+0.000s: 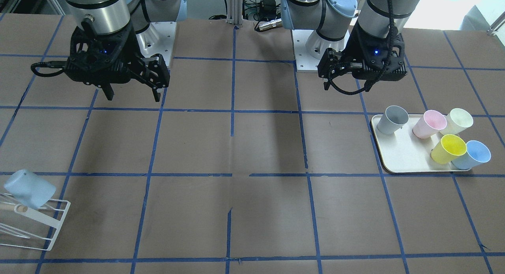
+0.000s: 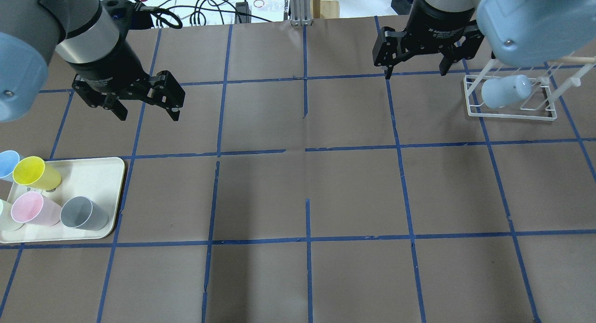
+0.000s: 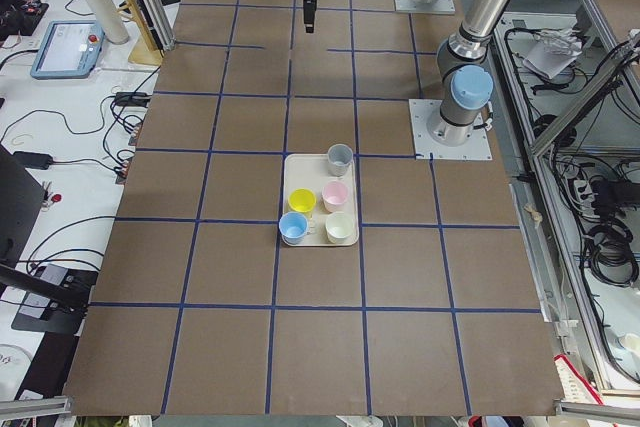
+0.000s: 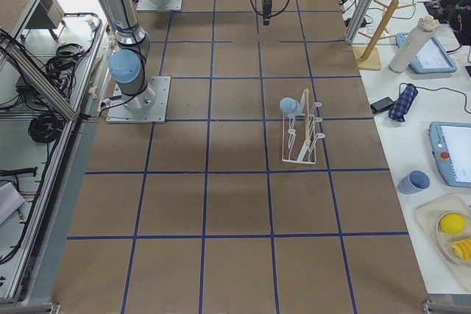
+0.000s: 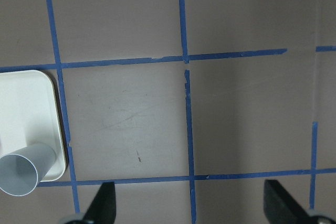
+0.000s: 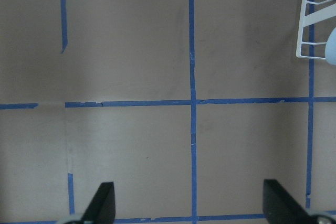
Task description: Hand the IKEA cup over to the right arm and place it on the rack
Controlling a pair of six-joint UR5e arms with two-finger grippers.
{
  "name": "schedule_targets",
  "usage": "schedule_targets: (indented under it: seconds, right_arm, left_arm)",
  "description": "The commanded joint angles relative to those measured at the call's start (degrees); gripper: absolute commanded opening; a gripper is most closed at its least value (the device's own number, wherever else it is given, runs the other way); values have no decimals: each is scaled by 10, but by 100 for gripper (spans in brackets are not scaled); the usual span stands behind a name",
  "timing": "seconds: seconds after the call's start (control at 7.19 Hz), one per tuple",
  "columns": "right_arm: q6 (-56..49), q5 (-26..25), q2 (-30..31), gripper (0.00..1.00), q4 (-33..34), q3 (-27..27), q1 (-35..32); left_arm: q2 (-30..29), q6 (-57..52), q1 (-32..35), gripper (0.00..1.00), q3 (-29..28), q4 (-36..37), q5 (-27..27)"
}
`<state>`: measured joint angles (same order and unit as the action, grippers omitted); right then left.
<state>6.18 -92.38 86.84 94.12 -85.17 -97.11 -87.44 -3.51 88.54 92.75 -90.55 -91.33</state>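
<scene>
One pale blue cup (image 1: 29, 189) hangs tilted and mouth-down on a prong of the white wire rack (image 1: 55, 222); cup (image 2: 505, 91) and rack (image 2: 512, 113) also show in the overhead view. A second, look-alike pale blue cup (image 1: 473, 154) stands at the edge of the cream tray (image 1: 402, 155). My right gripper (image 2: 414, 70) is open and empty, hovering beside the rack, apart from it. My left gripper (image 2: 149, 114) is open and empty, above the table behind the tray. Both wrist views show spread fingers with nothing between them.
The tray also holds a grey cup (image 1: 392, 120), a pink cup (image 1: 429, 124), a pale cream cup (image 1: 457, 121) and a yellow cup (image 1: 449, 148). Brown table paper with a blue tape grid lies between tray and rack.
</scene>
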Motion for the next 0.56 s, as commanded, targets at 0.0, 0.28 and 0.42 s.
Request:
schedule_targets:
  seconds: [0.0, 0.28, 0.42]
  right_arm:
    - [-2, 1, -1, 100, 0, 7, -9]
    - [-3, 2, 1, 100, 1, 5, -9]
    - [-3, 3, -1, 100, 0, 9, -7]
  left_arm:
    - [2, 0, -11, 100, 1, -1, 4]
    - [2, 6, -8, 100, 1, -2, 4]
    - [3, 6, -7, 100, 1, -1, 5]
